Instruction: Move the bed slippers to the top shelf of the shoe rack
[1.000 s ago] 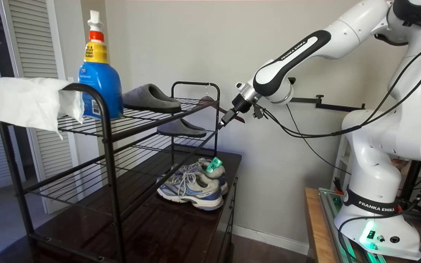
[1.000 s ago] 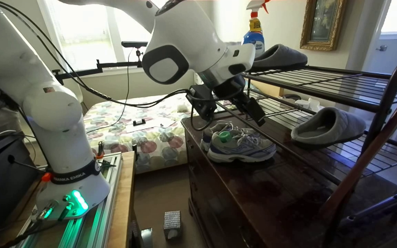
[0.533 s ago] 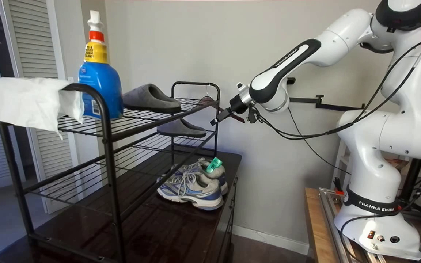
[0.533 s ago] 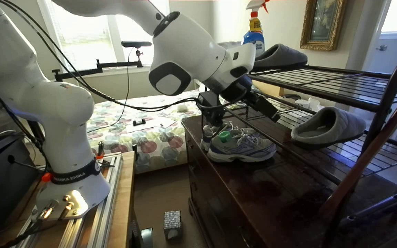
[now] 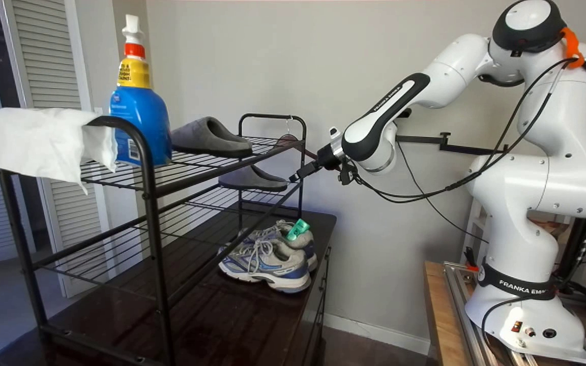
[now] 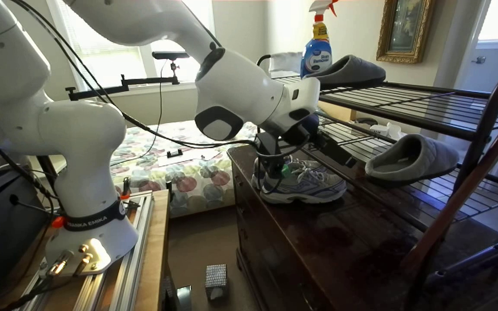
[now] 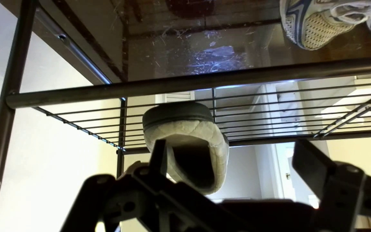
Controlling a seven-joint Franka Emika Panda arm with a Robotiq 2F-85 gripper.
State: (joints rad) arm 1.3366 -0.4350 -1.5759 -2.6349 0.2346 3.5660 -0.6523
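My spread, empty tool (image 7: 230,145) hung by the shoe rack (image 5: 155,239) — pre-grasp, I judged; next, its lower-tier slipper (image 6: 411,162) needed pinching.

Daylight glares through the far window (image 6: 117,62) on the left, while bluish shine spots the glossy dresser top (image 7: 175,42)

Rack (image 5: 153,234): black. On it: upper slipper (image 5: 199,136) dark grey, black underneath; lower slipper (image 6: 432,153) grey, paler inside; bottle (image 5: 140,122) blue, then yellow, red, white upward; cloth (image 5: 38,142) white. Near rack: sneakers (image 5: 276,265) grey-white with blue; gripper (image 7: 231,149) black. Under rack: dresser (image 6: 314,242) dark brown. Away from rack: bedspread (image 6: 208,188) multicoloured dots on off-white.
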